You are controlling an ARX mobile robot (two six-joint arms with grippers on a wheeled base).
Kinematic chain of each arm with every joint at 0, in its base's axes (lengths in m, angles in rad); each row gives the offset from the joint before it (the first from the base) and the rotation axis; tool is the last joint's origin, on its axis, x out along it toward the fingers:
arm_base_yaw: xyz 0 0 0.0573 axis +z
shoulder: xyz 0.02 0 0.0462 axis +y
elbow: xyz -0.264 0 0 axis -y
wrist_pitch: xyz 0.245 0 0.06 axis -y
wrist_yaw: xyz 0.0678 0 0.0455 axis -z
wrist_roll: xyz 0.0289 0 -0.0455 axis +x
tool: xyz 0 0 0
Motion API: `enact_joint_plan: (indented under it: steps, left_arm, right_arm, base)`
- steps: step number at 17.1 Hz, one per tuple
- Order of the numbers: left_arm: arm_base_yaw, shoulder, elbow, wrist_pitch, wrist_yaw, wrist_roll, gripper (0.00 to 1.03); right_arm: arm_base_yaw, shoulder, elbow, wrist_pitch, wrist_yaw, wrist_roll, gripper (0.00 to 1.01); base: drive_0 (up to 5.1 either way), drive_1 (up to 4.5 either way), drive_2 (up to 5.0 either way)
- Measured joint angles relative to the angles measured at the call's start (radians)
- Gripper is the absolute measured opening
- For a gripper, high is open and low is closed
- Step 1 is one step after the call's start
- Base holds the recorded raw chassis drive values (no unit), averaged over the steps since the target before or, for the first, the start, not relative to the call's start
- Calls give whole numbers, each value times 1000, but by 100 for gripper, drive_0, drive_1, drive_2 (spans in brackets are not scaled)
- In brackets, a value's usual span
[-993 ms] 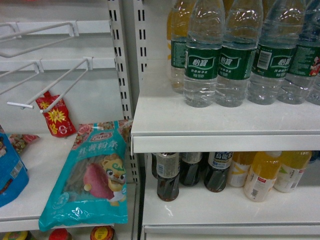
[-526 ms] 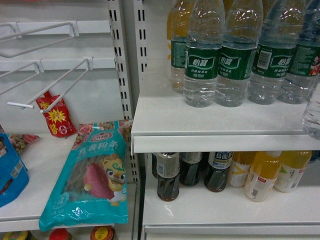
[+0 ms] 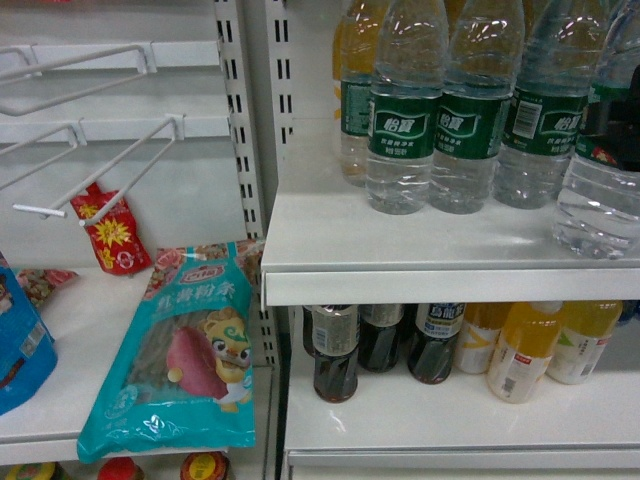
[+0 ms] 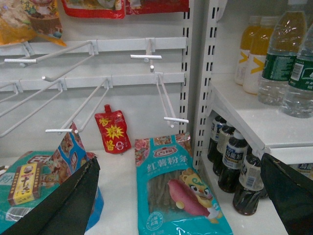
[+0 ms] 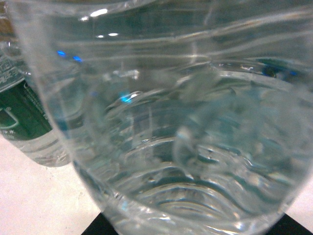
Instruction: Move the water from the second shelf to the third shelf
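1. Water (image 3: 598, 190) sits at 3 o'clock in head view, at the right edge, its base low over the front of the upper shelf (image 3: 400, 245); contact with the shelf cannot be told.
2. Right end effector (image 3: 622, 128) shows only as a dark shape at the bottle's label band; the pads are hidden.
3. Right wrist view is filled by the clear ribbed water (image 5: 186, 127) right against the lens, dark end effector parts at the bottom edge. Looks gripped, but how far the jaws are closed cannot be told.
4. Bottle row (image 3: 470, 110) with green labels stands behind and left of the water, toward 12 o'clock.
5. Lower shelf (image 3: 440, 420) carries oolong tea bottles (image 3: 385, 345) at 6 o'clock and juice bottles (image 3: 545, 345) toward 5 o'clock.
6. Left end effector (image 4: 181, 205) is wide apart, holding nothing; its two dark fingers (image 4: 68, 205) sit at the bottom corners of the left wrist view.
7. Teal noodle bag (image 3: 185, 350) lies flat on the left shelf at 8 o'clock; red pouch (image 3: 112, 235) leans on the back wall at 9 o'clock under white hooks (image 3: 110, 170).
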State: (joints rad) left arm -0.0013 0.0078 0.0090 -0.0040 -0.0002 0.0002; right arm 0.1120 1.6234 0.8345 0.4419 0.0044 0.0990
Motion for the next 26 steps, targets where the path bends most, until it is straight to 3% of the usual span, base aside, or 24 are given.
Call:
enact_joint_plan:
  steps: [6, 24, 26]
  left_arm:
    - [0, 0, 0, 0, 0, 0, 98]
    - [0, 0, 0, 0, 0, 0, 98]
    - [0, 0, 0, 0, 0, 0, 98]
  right_arm:
    - [6, 100, 116, -39, 15, 39, 39]
    - [6, 149, 159, -47, 32, 48, 40]
    - [3, 149, 163, -18, 29, 50, 87]
  base:
    - [-499, 246, 246]
    - [-499, 246, 246]
    - [-250, 123, 123]
